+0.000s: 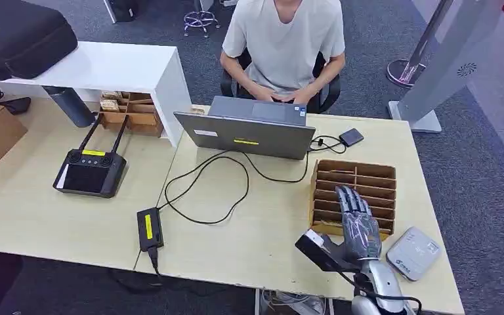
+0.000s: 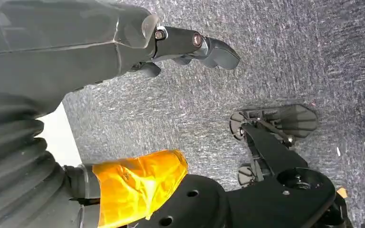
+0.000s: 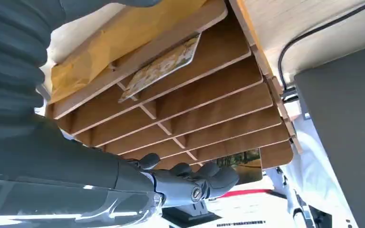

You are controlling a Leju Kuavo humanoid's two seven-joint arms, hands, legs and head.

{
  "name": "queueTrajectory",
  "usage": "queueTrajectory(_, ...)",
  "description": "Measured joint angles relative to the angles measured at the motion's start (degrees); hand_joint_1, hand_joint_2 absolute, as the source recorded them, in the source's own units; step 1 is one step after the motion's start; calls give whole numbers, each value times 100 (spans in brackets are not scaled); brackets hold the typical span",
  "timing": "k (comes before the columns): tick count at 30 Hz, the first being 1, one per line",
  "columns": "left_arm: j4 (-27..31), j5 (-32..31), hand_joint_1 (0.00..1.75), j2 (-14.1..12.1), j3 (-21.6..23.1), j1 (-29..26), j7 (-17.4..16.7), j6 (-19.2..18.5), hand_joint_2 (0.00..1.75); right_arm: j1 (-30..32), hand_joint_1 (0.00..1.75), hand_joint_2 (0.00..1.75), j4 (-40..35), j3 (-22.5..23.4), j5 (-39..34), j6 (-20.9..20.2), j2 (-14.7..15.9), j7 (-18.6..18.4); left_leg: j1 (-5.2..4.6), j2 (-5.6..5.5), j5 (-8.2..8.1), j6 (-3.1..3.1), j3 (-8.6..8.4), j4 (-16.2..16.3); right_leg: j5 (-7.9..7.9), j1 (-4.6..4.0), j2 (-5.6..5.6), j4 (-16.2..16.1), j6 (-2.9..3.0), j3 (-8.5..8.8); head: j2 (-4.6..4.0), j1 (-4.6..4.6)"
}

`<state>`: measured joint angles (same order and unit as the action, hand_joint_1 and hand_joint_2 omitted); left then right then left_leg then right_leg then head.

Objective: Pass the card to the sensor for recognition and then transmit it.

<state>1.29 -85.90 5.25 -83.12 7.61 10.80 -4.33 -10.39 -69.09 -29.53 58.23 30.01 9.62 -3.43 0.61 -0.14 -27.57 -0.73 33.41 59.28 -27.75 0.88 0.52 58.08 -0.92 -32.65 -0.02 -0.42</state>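
Note:
A wooden slotted card rack (image 1: 361, 177) stands on the pale table (image 1: 262, 243), in front of the laptop's right side. My right hand (image 1: 357, 220) lies over the rack's near slots with its fingers stretched out. Close up, the rack (image 3: 204, 109) holds a patterned card (image 3: 164, 66) in one slot. A second card (image 3: 241, 164) sticks out of another slot right at my right fingertips (image 3: 218, 178); I cannot make out a grip on it. A grey-white card sensor (image 1: 412, 252) lies flat just right of the hand. My left hand (image 2: 180, 47) hangs above grey carpet, holding nothing.
A person (image 1: 282, 39) sits behind the open laptop (image 1: 246, 134). Black cables (image 1: 210, 190) loop across the table to a power brick (image 1: 149, 228). A black remote controller (image 1: 90, 172) lies at the left, and a small black box (image 1: 350, 136) sits behind the rack.

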Motion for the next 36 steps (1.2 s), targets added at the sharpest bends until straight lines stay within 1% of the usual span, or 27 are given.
queueTrajectory(12, 0, 0, 0, -2, 66, 29, -17, -5, 175, -162, 0, 175, 265, -125, 67, 37, -55, 35, 0, 0, 0, 0, 0, 0, 0, 0, 0, 0, 0, 0, 0, 2)
queueTrajectory(20, 0, 0, 0, -2, 101, 35, -22, -31, 175, -206, 0, 175, 265, -155, 507, 50, -6, -177, 0, 0, 0, 0, 0, 1, 0, 0, 0, 0, 0, 0, 0, 2)
queueTrajectory(21, 0, 0, 0, -7, 114, 34, -28, -31, 175, -210, 44, 175, 267, -155, 542, 52, 20, -190, 0, 0, 0, 0, 0, 0, 0, 0, 0, -1, 0, 0, 0, 2)
queueTrajectory(22, 0, 0, 0, -9, 124, 32, -28, -31, 175, -211, 175, 175, 269, -155, 548, 61, 41, -188, 0, 0, 0, 0, 0, 1, 0, 0, 0, 0, 0, 0, 0, 2)
queueTrajectory(32, 0, 0, 0, -7, 155, 42, 0, -57, 175, -223, 175, 175, 260, -138, 542, 90, 94, -144, 0, 0, 0, 0, 0, 1, 0, 0, -1, 0, 0, 0, 0, 2)
queueTrajectory(36, 0, 0, 0, -7, 157, 41, 0, -44, 175, -222, 175, 175, 258, -133, 429, 90, 96, -103, 0, 0, 0, 0, 0, 0, 0, 0, -1, 0, 0, 0, 0, 0)
